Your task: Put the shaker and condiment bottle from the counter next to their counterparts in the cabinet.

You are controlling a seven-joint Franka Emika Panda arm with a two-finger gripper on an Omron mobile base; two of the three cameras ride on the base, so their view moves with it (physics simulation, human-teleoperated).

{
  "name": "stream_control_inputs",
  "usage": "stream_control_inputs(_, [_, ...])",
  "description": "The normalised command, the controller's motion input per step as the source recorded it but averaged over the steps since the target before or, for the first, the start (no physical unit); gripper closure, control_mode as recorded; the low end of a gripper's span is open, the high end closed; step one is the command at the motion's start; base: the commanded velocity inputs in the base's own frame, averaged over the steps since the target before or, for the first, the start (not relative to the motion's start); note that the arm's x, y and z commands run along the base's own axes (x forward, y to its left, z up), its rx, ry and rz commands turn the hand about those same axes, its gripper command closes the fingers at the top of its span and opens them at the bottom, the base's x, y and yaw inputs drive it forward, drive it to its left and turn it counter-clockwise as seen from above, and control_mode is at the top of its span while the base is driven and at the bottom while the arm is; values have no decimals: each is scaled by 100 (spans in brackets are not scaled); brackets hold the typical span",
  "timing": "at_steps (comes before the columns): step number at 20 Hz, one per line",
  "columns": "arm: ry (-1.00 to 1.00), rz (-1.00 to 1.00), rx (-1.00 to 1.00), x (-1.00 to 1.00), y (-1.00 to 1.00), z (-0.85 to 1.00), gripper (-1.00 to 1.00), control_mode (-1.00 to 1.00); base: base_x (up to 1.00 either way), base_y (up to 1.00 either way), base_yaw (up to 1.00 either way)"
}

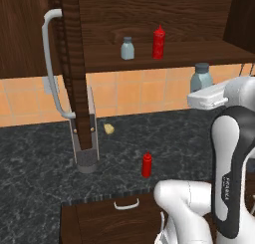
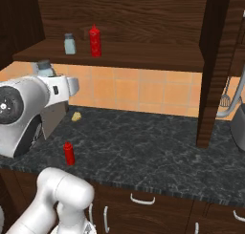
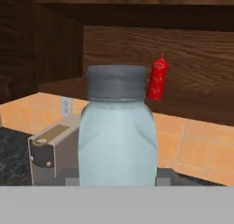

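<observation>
Since its twin sits on the cabinet [image 1: 149, 59] shelf, the shaker [image 3: 118, 131] is being held clamped in the gripper [image 1: 201, 96], raised below shelf level; condiment bottle [image 1: 146, 165] is being left on the counter [image 1: 40, 158].

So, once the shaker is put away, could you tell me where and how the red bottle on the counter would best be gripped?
Probably around the middle of its straight body, below the pointed cap. The red bottle stands upright and alone on the counter, so a level approach from the front edge looks open. The cap tapers and would likely slip. The gripper is holding the shaker.
</observation>
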Motion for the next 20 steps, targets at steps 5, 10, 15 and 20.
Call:
stream_control_inputs(5, [0, 7, -25, 4, 58, 35, 100, -100, 0, 0, 0])
stream_control_inputs(10, [-1, 0, -1, 3, 3, 74, 100, -100, 0, 0, 0])
stream_control_inputs(15, [-11, -5, 2, 0, 0, 9, 100, -100, 0, 0, 0])
stream_control_inputs(20, [-14, -8, 0, 0, 3, 0, 100, -100, 0, 0, 0])
